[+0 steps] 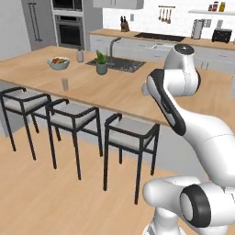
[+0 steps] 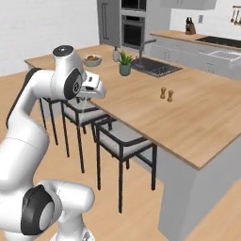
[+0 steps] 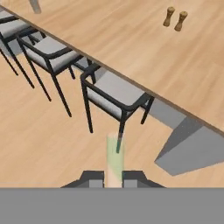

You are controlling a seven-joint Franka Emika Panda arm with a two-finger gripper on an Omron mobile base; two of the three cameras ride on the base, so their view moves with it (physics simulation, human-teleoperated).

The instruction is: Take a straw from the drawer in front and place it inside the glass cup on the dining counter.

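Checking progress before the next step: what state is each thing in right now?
straw: held upright between the shut jaws, not yet in the cup.
gripper: shut on the straw, raised beside the counter's stool side.
glass cup: upright on the dining counter, nothing visible in it.
potted plant: upright by the sink.
bowl: upright, with fruit inside.
stools: standing, pushed up to the counter.

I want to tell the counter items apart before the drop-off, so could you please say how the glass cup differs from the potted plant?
The glass cup is see-through and greyish; the potted plant has an opaque grey-green pot with green leaves. The cup is shorter than the plant. The cup stands near the counter's stool-side edge; the plant stands further in, beside the sink. Both stand upright on the wooden counter.
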